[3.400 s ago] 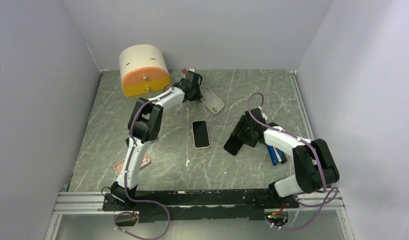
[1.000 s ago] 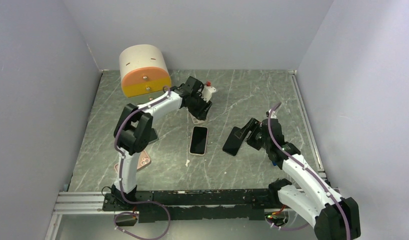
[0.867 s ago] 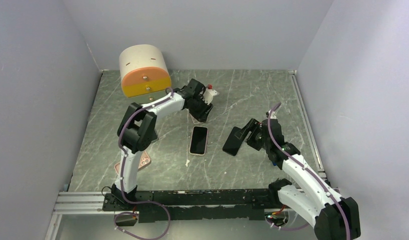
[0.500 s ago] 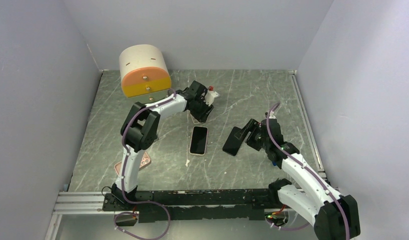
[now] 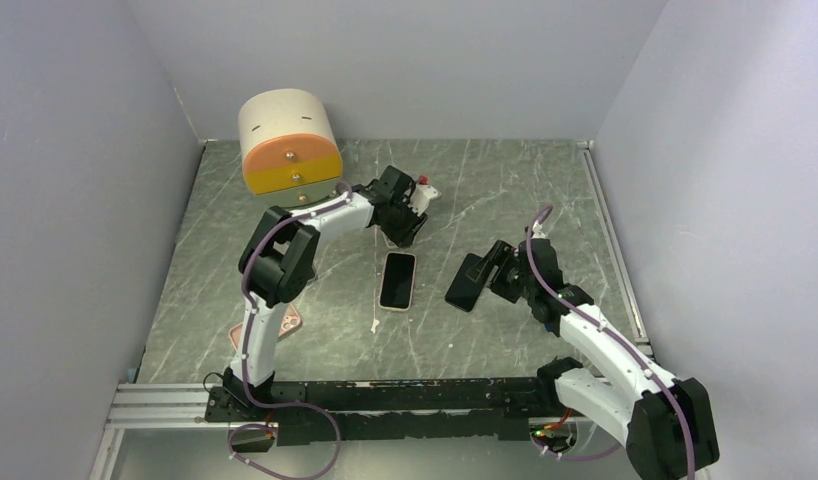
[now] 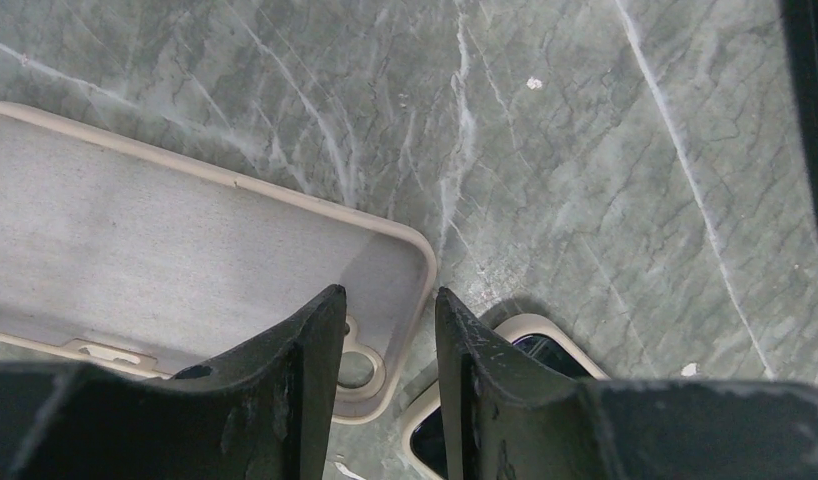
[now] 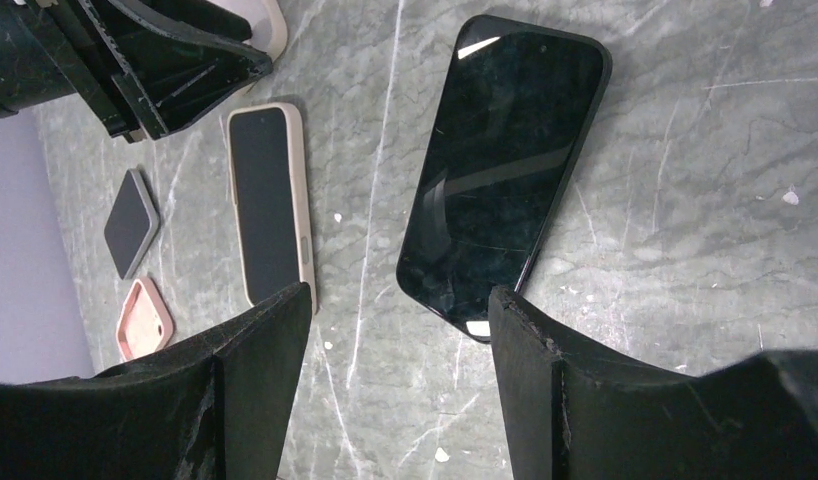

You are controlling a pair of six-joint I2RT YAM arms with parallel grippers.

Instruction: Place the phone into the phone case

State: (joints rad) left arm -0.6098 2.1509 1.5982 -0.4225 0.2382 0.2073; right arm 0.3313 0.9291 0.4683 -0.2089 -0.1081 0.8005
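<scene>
1. Two grippers, both parted. Left gripper (image 5: 401, 228): narrow gap only, jaws straddling the camera-cutout corner of the beige phone case (image 6: 185, 240); cannot tell whether touching it, nothing visibly clamped.
2. Right gripper (image 7: 397, 300): spread wide, holding nothing, poised over the black phone (image 7: 505, 160), which lies flat and screen up on the worktop (image 7: 685, 250).
3. From above: black phone at 3 o'clock of a pale-rimmed phone (image 5: 397, 280); phone case at that phone's 12 o'clock, mostly hidden beneath the left gripper.
4. Left wrist view alone: phone case open side up, with the pale-rimmed phone's corner just beside it at 5 o'clock.
5. Right wrist view alone: dark slab (image 7: 130, 222) at 9 o'clock, with a pink case (image 7: 145, 318) at its 6 o'clock, both seen whole.
</scene>
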